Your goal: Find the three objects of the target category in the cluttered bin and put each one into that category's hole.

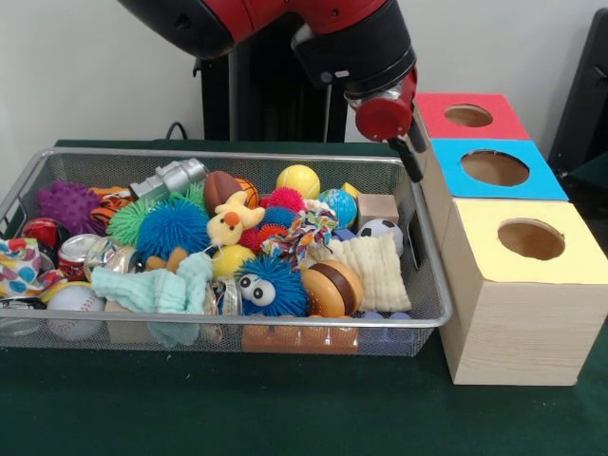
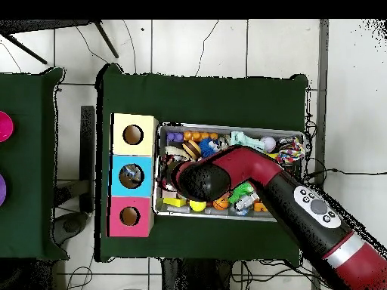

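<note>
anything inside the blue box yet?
Overhead view shows something small and multicoloured through the hole of the blue box, but I cannot tell what it is. In the front view the same hole shows only bare interior; the rest inside is hidden by the lid.

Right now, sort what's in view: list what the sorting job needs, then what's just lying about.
Job: wire bin, toys in it, red box, blue box, yellow box, each holed on top.
Lying about: side table, pink thing and purple thing on it.
</note>
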Controlling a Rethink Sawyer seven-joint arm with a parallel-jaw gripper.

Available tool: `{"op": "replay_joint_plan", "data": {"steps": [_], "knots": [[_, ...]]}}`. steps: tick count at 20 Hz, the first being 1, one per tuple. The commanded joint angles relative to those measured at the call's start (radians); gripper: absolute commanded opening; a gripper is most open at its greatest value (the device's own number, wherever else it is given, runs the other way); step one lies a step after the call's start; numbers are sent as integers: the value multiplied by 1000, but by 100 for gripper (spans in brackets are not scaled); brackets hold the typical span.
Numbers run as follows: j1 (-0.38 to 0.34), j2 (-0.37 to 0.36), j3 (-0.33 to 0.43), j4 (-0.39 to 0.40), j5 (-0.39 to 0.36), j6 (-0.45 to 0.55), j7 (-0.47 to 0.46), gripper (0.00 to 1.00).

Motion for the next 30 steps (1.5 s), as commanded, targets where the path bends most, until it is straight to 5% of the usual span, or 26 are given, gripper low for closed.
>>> {"op": "replay_joint_plan", "data": {"steps": [1, 7, 14, 30], "knots": [[11, -79, -154, -148, -48, 89, 2, 100], [1, -80, -172, -176, -27, 125, -69, 100], [19, -105, -208, -193, -13, 143, -52, 100], [77, -174, -315, -263, -65, 265, -115, 100]]}}
